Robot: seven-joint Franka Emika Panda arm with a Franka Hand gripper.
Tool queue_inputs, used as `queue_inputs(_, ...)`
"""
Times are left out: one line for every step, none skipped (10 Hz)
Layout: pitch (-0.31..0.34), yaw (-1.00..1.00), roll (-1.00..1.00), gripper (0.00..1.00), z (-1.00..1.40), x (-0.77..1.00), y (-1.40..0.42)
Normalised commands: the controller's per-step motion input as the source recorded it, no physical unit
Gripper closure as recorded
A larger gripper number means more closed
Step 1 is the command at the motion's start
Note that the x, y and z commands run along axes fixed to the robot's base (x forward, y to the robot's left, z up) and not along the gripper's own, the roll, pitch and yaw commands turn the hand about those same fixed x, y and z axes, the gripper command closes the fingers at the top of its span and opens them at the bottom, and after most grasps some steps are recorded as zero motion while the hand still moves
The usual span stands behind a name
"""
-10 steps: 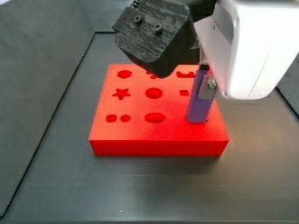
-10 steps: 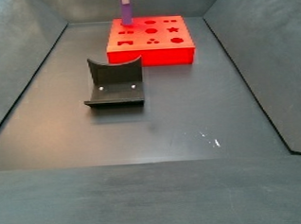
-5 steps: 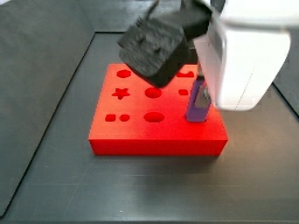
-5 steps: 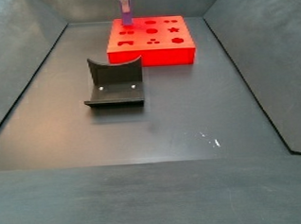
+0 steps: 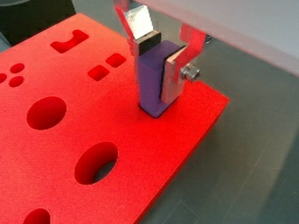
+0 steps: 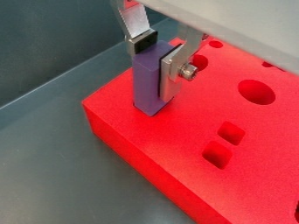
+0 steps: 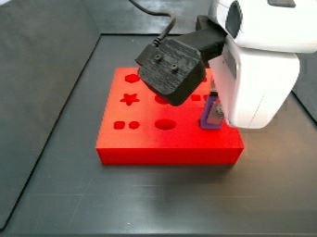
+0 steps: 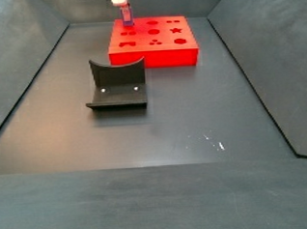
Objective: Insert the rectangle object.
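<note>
- Gripper [image 5: 162, 54], above the red block [image 5: 82, 131]: fingers of flat, bright silver metal with dark matt pads.
- Rectangle object [image 5: 153, 80]: smooth purple-blue plastic.
- Red block: matt plastic.

The gripper [image 5: 162, 54] stands over a corner of the red block [image 5: 82, 122], its plates on either side of the upright rectangle object [image 5: 153, 80], whose lower end sits in the block's top. The dark curved holder [image 8: 116, 85] stands on the floor near the block, apart from it. Open dark floor [image 8: 184, 134] spreads beyond the holder.
</note>
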Motion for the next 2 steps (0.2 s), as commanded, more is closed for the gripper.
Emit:
queue_inputs(0.000,0.00,-0.01,1.00,0.00,0.00,0.00)
queue_inputs(0.000,0.00,0.00,1.00,0.00,0.00,0.00)
